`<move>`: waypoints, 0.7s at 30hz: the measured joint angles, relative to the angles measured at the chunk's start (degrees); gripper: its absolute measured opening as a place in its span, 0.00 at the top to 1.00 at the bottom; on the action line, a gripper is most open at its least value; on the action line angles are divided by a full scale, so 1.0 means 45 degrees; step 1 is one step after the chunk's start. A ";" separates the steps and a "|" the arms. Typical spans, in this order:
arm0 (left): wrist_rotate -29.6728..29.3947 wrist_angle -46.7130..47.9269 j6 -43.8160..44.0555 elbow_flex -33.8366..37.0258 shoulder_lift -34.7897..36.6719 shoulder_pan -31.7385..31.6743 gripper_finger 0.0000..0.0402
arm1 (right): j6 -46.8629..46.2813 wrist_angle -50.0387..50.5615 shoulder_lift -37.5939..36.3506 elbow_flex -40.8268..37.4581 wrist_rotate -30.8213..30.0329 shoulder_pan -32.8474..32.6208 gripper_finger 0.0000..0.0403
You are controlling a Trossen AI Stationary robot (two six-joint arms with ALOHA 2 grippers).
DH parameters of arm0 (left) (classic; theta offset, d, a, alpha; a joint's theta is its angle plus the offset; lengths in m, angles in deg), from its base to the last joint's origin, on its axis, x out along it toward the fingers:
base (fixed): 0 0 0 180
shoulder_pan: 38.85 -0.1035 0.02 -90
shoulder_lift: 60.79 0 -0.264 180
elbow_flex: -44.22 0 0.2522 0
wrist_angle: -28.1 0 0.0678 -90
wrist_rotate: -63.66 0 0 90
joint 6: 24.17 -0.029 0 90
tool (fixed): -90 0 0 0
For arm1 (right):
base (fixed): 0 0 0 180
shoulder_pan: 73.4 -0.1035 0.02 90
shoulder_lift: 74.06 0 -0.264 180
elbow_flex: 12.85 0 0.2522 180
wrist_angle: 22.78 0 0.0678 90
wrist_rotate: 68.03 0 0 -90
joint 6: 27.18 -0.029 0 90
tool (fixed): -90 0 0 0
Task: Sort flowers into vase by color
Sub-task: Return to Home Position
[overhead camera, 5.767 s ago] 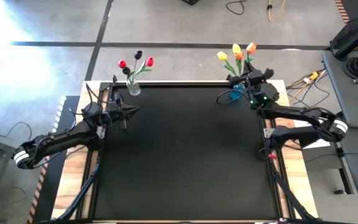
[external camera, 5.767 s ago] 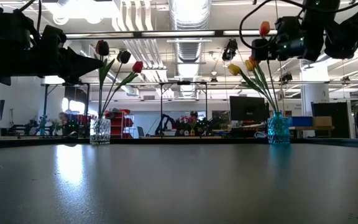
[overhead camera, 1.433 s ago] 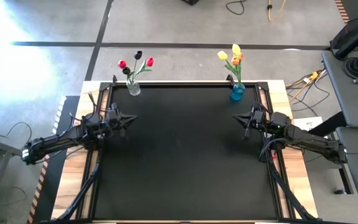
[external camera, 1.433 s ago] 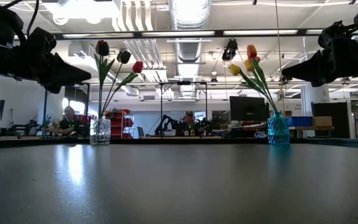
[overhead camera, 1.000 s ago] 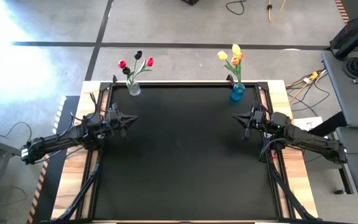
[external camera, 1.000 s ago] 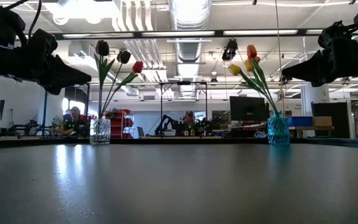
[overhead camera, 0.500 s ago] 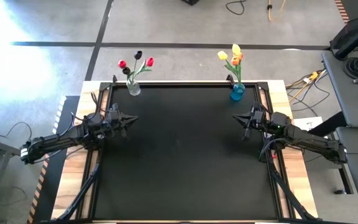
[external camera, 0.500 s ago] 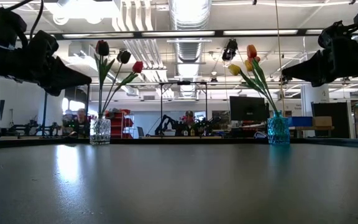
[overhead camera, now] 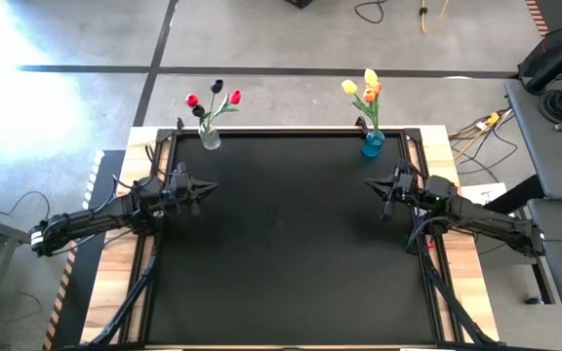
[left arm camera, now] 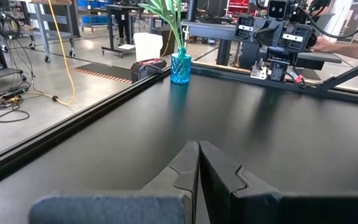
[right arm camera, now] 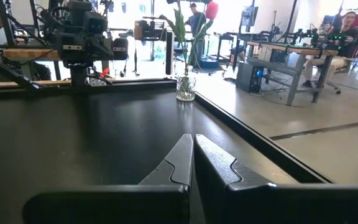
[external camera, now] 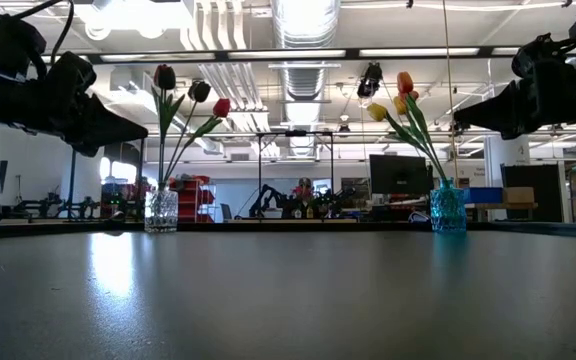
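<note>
Two vases stand by their bases at the table's far edge. The clear glass vase (overhead camera: 209,138) near the far-left corner holds red and near-black tulips (external camera: 194,93). The blue vase (overhead camera: 372,144) near the far-right corner holds yellow and orange tulips (external camera: 398,95). My left gripper (overhead camera: 203,184) hovers shut over the table's left side, nearer than the clear vase, and points right. My right gripper (overhead camera: 371,184) hovers shut over the right side, nearer than the blue vase, and points left. In the wrist views both pairs of fingers (left arm camera: 197,144) (right arm camera: 193,137) are closed and hold nothing.
The black table top (overhead camera: 291,244) lies between the two arms, bordered by a raised black frame and wooden side strips (overhead camera: 115,292). Cables run along both arms. Beyond the table, a person sits at a desk (right arm camera: 347,25) and a hand (left arm camera: 334,43) shows behind the right arm.
</note>
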 joint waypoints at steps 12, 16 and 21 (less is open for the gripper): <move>0.0000 0.0010 0.0001 0.0000 -0.0199 -0.0002 1.00 | -0.0003 0.0005 0.0000 0.0006 -0.0005 0.0000 0.98; 0.0000 0.0015 0.0001 0.0000 -0.0218 -0.0004 1.00 | -0.0005 0.0005 0.0000 0.0011 -0.0005 0.0000 0.98; 0.0000 0.0015 0.0001 0.0000 -0.0217 -0.0002 1.00 | -0.0003 0.0005 0.0000 0.0011 -0.0005 0.0000 0.98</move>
